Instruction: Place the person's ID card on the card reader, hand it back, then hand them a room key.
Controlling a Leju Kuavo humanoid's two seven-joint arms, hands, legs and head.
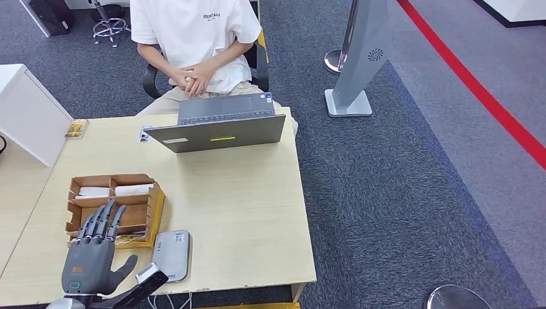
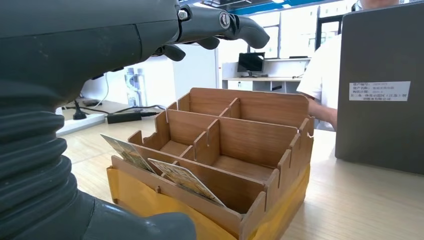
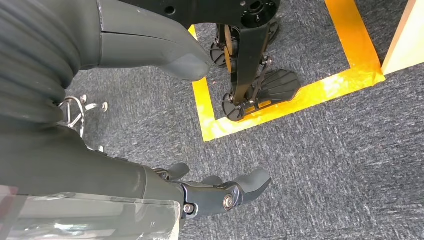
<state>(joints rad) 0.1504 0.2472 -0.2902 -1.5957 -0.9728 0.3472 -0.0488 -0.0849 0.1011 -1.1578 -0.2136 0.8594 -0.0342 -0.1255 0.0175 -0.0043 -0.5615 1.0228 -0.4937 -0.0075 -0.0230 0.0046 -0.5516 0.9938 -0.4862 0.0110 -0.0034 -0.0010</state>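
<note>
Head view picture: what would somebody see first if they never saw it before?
Probably the robot's grey left hand, fingers spread, hovering over a wooden organizer with cards at the table's near left. Next, the grey laptop at the far edge, with a seated person behind it, hands clasped.

Colour rundown: the table (image 1: 244,212) is pale wood-grain, light tan all over. The organizer box (image 1: 117,209) is brown wood with a yellow base, white slips in its far slots and patterned cards (image 2: 182,178) up front. The card reader (image 1: 172,254) is light grey. The laptop (image 1: 219,129) is dark grey with a small yellow strip on its lid. The left hand (image 1: 93,257) is dark grey. The person's shirt (image 1: 193,32) is white. The carpet (image 1: 399,193) is speckled blue-grey with a red stripe (image 1: 476,90) at 2 o'clock, plus yellow tape (image 3: 300,95) near the right hand (image 3: 215,192).
</note>
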